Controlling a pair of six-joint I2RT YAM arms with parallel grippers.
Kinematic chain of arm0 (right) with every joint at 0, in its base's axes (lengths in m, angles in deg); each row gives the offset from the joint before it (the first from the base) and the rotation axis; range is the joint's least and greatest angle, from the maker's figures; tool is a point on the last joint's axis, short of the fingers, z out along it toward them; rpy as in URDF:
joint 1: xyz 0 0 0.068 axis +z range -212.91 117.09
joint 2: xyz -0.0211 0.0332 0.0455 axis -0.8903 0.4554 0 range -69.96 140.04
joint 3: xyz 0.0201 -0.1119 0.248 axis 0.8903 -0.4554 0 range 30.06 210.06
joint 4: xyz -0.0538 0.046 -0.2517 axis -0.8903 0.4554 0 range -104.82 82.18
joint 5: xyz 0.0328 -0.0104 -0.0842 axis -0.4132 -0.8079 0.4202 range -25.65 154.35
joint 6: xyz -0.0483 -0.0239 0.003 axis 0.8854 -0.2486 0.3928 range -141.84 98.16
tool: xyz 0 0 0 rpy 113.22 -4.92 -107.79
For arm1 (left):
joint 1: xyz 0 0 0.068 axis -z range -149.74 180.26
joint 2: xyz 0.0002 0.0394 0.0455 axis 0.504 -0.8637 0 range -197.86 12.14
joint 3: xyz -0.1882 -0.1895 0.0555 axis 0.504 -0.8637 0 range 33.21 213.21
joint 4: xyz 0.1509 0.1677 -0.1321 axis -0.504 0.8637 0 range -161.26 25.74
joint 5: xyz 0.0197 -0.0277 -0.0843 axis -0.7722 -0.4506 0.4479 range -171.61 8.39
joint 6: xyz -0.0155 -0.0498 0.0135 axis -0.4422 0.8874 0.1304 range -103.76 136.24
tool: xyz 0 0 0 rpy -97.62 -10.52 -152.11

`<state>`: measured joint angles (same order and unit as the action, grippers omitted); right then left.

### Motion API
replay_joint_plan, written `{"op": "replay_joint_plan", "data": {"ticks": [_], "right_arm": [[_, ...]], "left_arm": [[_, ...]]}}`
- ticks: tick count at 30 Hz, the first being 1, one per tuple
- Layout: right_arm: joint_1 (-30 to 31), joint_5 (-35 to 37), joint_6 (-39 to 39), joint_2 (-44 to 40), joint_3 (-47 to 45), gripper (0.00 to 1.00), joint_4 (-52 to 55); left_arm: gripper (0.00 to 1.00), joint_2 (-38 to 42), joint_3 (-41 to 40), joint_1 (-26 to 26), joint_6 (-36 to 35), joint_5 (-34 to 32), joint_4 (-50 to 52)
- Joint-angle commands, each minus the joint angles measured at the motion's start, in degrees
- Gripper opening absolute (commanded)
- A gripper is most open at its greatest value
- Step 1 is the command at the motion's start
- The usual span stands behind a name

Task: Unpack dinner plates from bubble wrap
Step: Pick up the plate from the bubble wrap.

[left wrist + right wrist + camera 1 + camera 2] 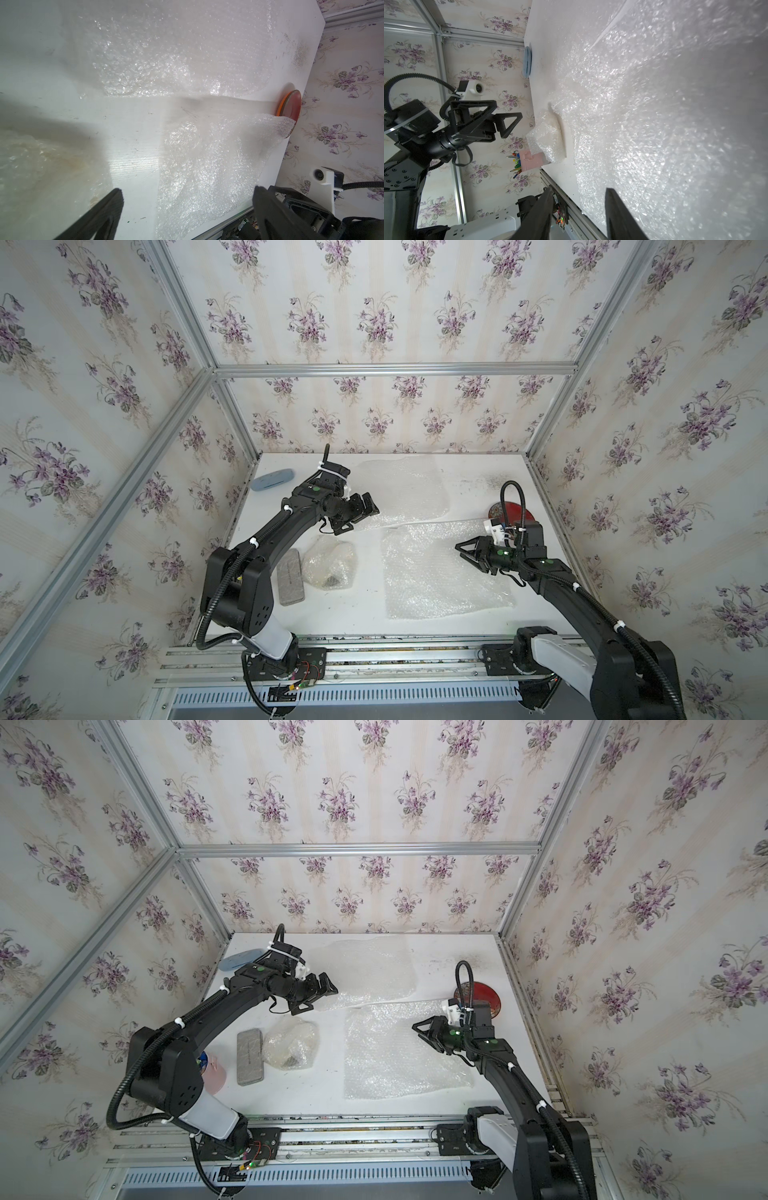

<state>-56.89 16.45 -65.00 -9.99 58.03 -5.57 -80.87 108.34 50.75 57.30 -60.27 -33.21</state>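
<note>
Your dark red plate (515, 512) sits at the table's (365, 614) right edge, stacked on the orange plate (279, 104), with a corner of the near bubble wrap sheet (436, 576) lapping over it. The wrapped bundle (330, 564) lies by the left arm's base, bare table between it and the sheet. The left gripper (362, 517) hangs spread wide and empty. The right gripper (462, 551) is over the sheet, jaws parted, gripping nothing.

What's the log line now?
left gripper open, empty | right gripper open, empty | red plate on orange plate, unwrapped | bundle still wrapped
</note>
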Motion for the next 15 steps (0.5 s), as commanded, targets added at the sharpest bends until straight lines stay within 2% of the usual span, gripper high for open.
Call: {"op": "replay_joint_plan", "data": {"ticks": [1,9,15], "right_arm": [[2.0,-0.6,-1.7,1.1,0.0,0.42,-1.1],[3.5,0.1,-4.7,10.3,-3.6,0.39,-10.6],[3.2,1.1,-2.3,15.5,-4.0,0.39,-11.1]], "left_arm": [[0.99,-1.0,1.3,3.8,-0.3,1.6,0.2],[0.99,-5.4,-1.9,18.0,7.5,-0.5,-7.6],[0.99,-10.0,-7.7,20.4,12.9,-0.4,-16.8]]}}
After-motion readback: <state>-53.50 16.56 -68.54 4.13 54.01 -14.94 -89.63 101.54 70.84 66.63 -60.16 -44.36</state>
